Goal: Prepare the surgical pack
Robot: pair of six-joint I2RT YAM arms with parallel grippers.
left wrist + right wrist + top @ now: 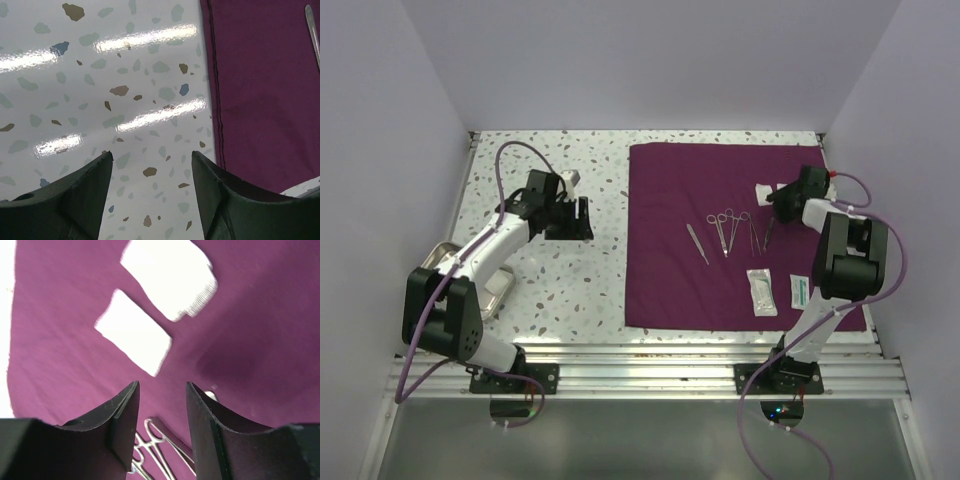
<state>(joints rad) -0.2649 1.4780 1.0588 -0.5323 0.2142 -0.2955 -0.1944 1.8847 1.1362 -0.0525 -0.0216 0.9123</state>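
The surgical pack [700, 190] is a large maroon cloth spread flat on the right half of the speckled table. Steel forceps [722, 228], tweezers [697, 243] and two white gauze pads [170, 275] lie on it. My right gripper [775, 205] hovers over the cloth's far right part, just short of the gauze. In the right wrist view it [162, 387] is open, with only cloth and forceps rings [155, 445] showing between its fingers. My left gripper [582, 218] is over bare table left of the cloth. It [151, 155] is open and empty, with the cloth's hemmed edge [220, 100] to its right.
A white packet [761, 292] and a green-and-white packet [798, 291] lie near the cloth's front right. Another pair of thin steel instruments [760, 232] lies beside the forceps. A metal tray [500, 292] sits at the left under the left arm. Walls enclose the table on three sides.
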